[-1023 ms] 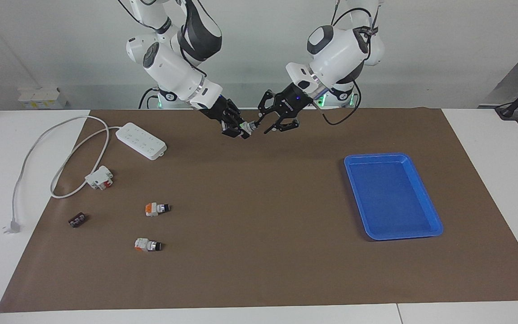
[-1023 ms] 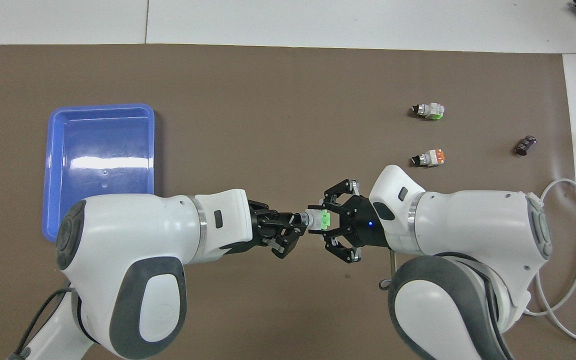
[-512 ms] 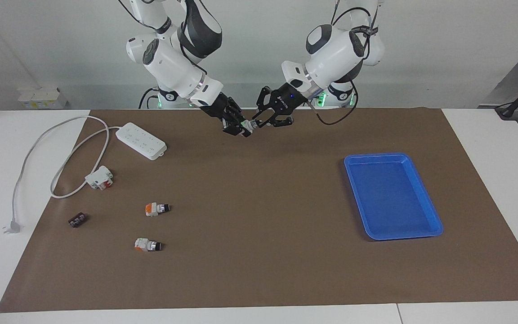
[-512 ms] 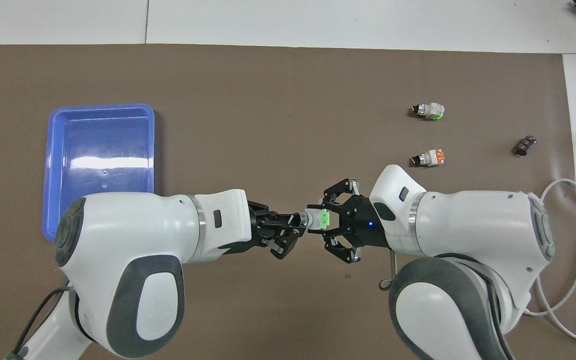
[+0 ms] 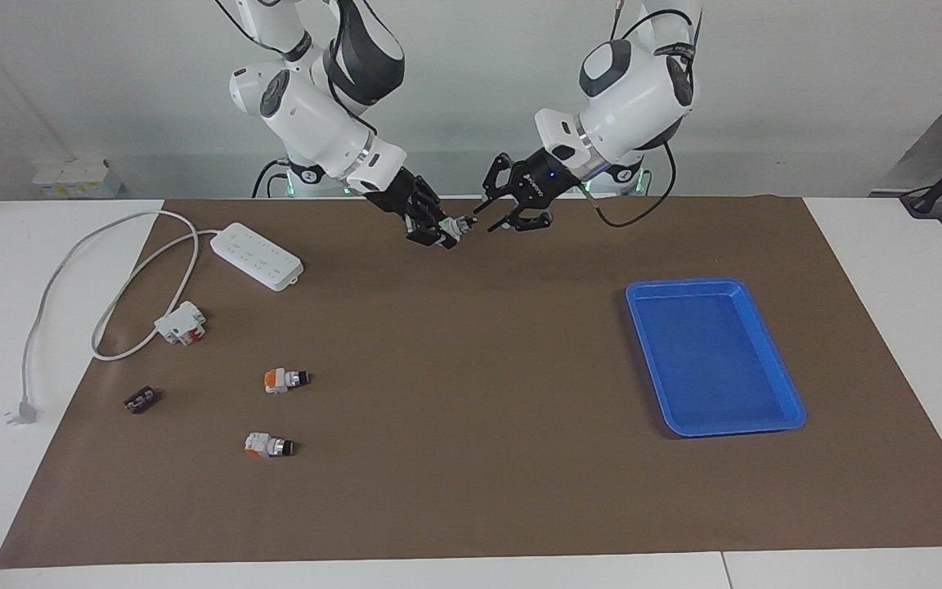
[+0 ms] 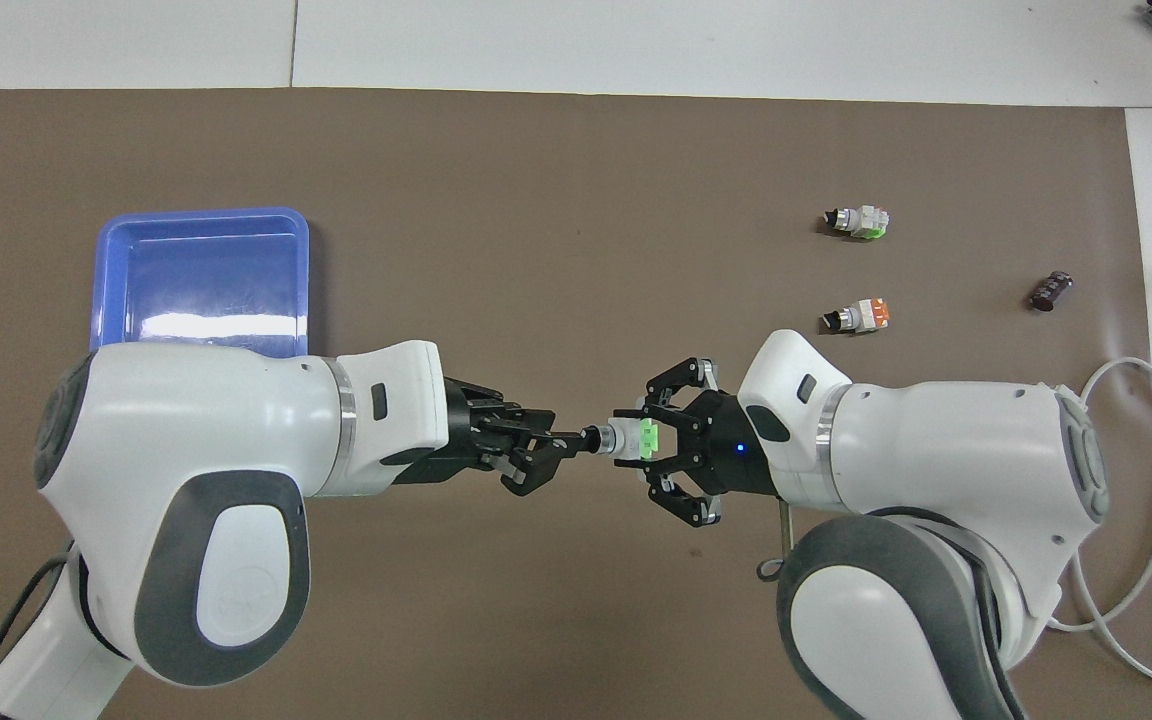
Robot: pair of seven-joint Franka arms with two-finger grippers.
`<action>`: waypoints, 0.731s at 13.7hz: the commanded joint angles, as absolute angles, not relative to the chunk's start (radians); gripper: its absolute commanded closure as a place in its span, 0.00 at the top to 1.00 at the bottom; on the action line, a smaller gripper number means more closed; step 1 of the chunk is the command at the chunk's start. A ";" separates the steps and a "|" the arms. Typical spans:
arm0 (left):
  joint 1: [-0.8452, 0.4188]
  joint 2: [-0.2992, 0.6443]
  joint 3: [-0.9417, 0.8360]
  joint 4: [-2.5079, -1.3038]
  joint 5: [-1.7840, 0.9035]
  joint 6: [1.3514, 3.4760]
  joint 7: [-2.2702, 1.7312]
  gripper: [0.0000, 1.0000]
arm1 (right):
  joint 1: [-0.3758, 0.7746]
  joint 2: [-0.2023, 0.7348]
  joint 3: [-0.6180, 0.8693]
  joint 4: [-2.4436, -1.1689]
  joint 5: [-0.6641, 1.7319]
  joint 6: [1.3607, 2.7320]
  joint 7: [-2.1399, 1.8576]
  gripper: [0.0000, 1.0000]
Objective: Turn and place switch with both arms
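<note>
My right tool (image 6: 648, 442) is clamped on the switch (image 6: 626, 441) at its green end, held in the air over the brown mat (image 6: 576, 200). My left tool (image 6: 561, 445) sits just beside the knob end; its fingers are parted. The blue tray (image 6: 116, 270) lies toward my left arm's end.

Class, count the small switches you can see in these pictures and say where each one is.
3. One switch is held in the air by the right gripper; two switches lie on the mat toward the right arm's end. None seems hidden.
</note>
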State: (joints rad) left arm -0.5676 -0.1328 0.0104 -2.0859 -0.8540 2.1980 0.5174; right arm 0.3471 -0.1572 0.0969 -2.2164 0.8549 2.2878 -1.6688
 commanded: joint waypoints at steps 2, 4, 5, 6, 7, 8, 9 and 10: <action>-0.577 -0.141 -0.002 -2.094 -0.873 2.238 0.538 0.38 | 0.342 -0.170 0.106 -2.221 0.882 2.292 -1.651 0.00; -0.586 -0.140 -0.003 -2.095 -0.873 2.247 0.538 0.38 | 0.342 -0.170 0.106 -2.220 0.882 2.292 -1.651 0.00; -0.587 -0.137 -0.003 -2.095 -0.873 2.253 0.538 0.37 | 0.342 -0.170 0.106 -2.220 0.882 2.292 -1.651 0.00; -0.597 -0.133 -0.003 -2.095 -0.873 2.272 0.538 0.37 | 0.342 -0.170 0.106 -2.220 0.882 2.292 -1.649 0.00; -0.607 -0.130 -0.003 -2.100 -0.873 2.290 0.538 0.37 | 0.342 -0.170 0.106 -2.220 0.882 2.292 -1.649 0.00; -0.609 -0.129 -0.003 -2.100 -0.873 2.292 0.538 0.37 | 0.342 -0.170 0.106 -2.221 0.882 2.292 -1.649 0.00; -0.609 -0.129 -0.003 -2.100 -0.873 2.290 0.538 0.36 | 0.342 -0.170 0.106 -2.221 0.882 2.292 -1.651 0.00; -0.609 -0.127 -0.003 -2.100 -0.873 2.290 0.538 0.36 | 0.342 -0.170 0.106 -2.221 0.882 2.292 -1.651 0.00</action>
